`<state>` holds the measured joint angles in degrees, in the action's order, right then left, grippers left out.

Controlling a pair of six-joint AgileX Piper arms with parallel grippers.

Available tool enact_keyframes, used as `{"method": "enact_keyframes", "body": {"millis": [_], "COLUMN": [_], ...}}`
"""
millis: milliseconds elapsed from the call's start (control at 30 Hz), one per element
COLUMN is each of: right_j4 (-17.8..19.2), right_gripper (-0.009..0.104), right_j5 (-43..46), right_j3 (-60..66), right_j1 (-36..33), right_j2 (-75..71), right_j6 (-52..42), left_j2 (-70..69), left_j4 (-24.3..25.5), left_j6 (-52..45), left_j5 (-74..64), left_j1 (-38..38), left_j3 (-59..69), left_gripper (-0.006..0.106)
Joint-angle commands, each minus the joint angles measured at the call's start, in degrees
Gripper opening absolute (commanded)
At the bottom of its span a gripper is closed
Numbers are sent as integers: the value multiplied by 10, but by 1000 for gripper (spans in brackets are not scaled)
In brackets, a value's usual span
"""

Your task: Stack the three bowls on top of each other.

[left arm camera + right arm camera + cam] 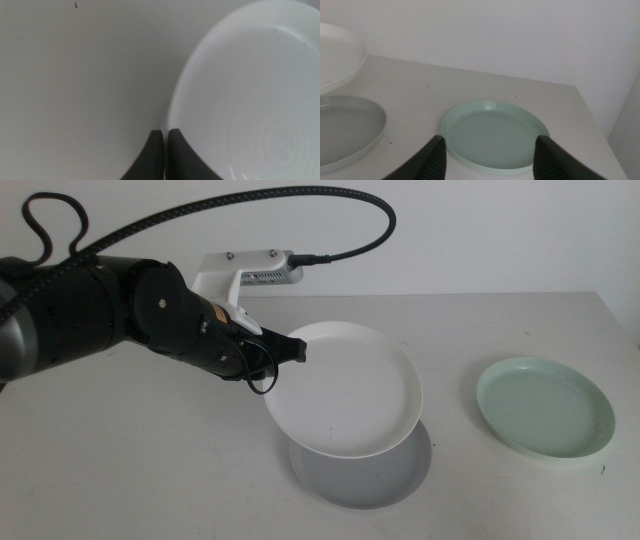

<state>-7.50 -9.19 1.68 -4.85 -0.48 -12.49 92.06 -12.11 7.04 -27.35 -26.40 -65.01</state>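
White bowl [345,390]: held tilted above the table, clear of it, its lower edge hanging over the grey bowl; the far-left rim is pinched between the jaws of the left gripper [298,352].
Grey bowl [362,475]: flat on the table [150,470], directly under the white bowl and largely covered by it in the middle view; only its front arc and right edge show.
Mint green bowl [546,408]: flat on the table to the right, well apart from the other two, nothing in it.
Left gripper: comes in from the left, clamped on the white bowl's rim; in the left wrist view the two dark jaws stand almost together with the thin rim between them.
Right gripper [489,155]: out of the middle view; its wrist camera shows the jaws spread wide, empty, framing the mint green bowl just beyond them.
Surroundings: a black braided cable [330,205] arcs over the left arm to the white camera mount [250,272] on the wrist; plain white wall [480,230] behind the table.
In the way: nothing lies between the white bowl and the grey bowl beneath it.
Writing: no legible labels or brand marks; a few small dark specks on the tabletop.
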Motion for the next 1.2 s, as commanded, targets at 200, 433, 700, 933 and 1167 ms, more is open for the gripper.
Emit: {"method": "enact_keyframes", "body": {"millis": [200,433,700,933,1167], "right_j4": [6,6,6,6,6], "right_gripper": [45,45,45,45,45], "right_j5": [44,44,44,44,44], "right_j3": [-4,-4,-4,-4,-4], "right_j1": [2,2,2,2,2], "right_j2": [6,6,6,6,6], "right_j6": [-3,-3,-3,-3,-3], "left_j2": [19,59,87,104,101], "left_j4": [-11,-11,-15,-26,-26], "left_j6": [21,21,21,21,20], "left_j5": [56,62,64,63,70], "left_j1": [-35,-39,-39,-39,-39], "left_j3": [-9,-9,-9,-9,-9], "left_gripper": [0,0,0,7,52]}}
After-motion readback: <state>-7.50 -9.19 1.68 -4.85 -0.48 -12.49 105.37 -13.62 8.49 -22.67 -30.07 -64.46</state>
